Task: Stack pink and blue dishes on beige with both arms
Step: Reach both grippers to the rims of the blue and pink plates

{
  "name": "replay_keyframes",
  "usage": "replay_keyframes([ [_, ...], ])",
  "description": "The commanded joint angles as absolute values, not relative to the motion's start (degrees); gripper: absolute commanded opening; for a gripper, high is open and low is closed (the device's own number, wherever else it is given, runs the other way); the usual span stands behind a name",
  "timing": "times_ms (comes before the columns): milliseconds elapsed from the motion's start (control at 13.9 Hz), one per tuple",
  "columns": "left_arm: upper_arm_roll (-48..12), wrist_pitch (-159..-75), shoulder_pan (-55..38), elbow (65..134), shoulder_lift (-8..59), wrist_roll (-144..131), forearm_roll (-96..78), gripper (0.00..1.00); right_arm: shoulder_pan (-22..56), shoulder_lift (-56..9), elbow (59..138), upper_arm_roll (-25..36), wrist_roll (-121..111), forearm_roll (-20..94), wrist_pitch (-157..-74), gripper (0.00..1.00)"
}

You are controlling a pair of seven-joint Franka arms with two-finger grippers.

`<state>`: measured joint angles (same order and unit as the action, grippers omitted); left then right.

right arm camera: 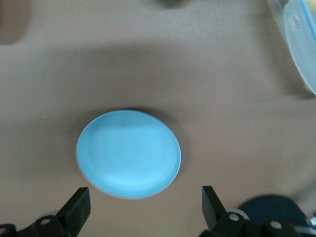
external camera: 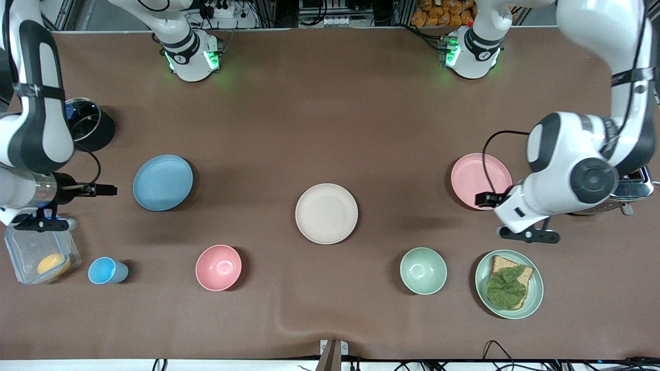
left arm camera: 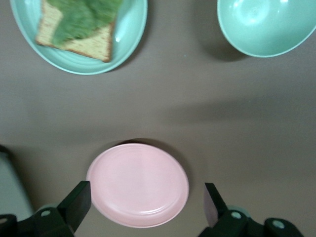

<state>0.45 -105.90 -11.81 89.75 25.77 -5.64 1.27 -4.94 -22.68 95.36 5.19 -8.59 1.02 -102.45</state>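
Three flat matte plates matter here: the cream-beige round plate (external camera: 326,213) sits mid-table, a bit toward the camera-side edge, bare, with nothing stacked on it yet; the pale pink round plate (external camera: 481,181) lies toward the left arm's end and the light blue round plate (external camera: 163,182) toward the right arm's end, both slightly farther from the camera than the beige one. The left gripper (left arm camera: 145,205) hovers over the pink plate's edge with its black fingers spread wide, empty; the right gripper (right arm camera: 143,207) hangs near the blue plate, spread wide too, empty, not quite over it. My take on doing it well: those low rims give little to bite, so come down with one finger under or just outside the rim, pinch the edge, lift level, and let one arm drop its plate before the other swings in so they don't clash over the middle. Nearby sit a pale green plate with bread and a leaf (external camera: 509,284), a green bowl (external camera: 423,270), a pink bowl (external camera: 218,267) and a small blue cup (external camera: 106,270). No readable writing or brands that I can make out.
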Motion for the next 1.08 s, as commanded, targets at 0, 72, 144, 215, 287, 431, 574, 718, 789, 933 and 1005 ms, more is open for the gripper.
replay_keyframes([
  [0,0.62,-110.19,-12.92,92.44,26.72,-10.01,2.11,1.00,-6.59,-21.71,104.38,4.48,-11.76,2.20,-112.80,1.00],
  [72,0.62,-113.61,-13.18,95.33,26.63,-11.32,2.11,1.00,-7.20,-22.58,106.94,4.48,-13.43,3.33,-117.03,1.00],
  [144,0.53,-116.51,-13.18,98.32,26.20,-12.29,2.20,1.00,-7.99,-23.63,108.09,4.48,-15.71,4.73,-118.98,1.00],
  [215,0.61,-118.89,-13.36,101.83,25.32,-12.91,2.28,1.00,-9.22,-25.12,108.11,4.57,-18.26,6.23,-119.44,1.00],
  [287,0.53,-120.83,-13.19,105.00,24.18,-13.96,2.29,1.00,-10.53,-26.70,108.02,4.57,-21.59,8.07,-119.97,1.00],
  [431,0.53,-125.39,-13.53,109.84,23.29,-16.33,2.37,1.00,-12.64,-29.17,108.11,4.57,-27.92,11.15,-121.02,1.00],
  [574,0.61,-129.71,-15.98,113.62,23.38,-20.81,2.46,1.00,-13.88,-30.84,108.11,4.57,-31.45,13.79,-121.03,1.00],
  [718,0.70,-130.25,-17.66,114.61,23.81,-23.89,2.55,1.00,-14.41,-32.95,108.19,4.48,-32.60,15.81,-121.03,1.00],
  [789,0.62,-130.25,-17.67,114.70,23.91,-24.25,2.55,1.00,-14.59,-33.65,108.11,4.48,-33.13,16.78,-120.85,1.00],
  [933,0.70,-130.78,-17.67,116.79,24.17,-24.35,2.55,1.00,-14.76,-34.28,108.11,4.48,-34.80,18.36,-120.41,0.89],
  [1005,0.70,-130.87,-17.75,118.37,24.00,-24.35,2.55,1.00,-14.68,-34.28,108.11,4.48,-34.89,18.46,-120.32,0.62],
])
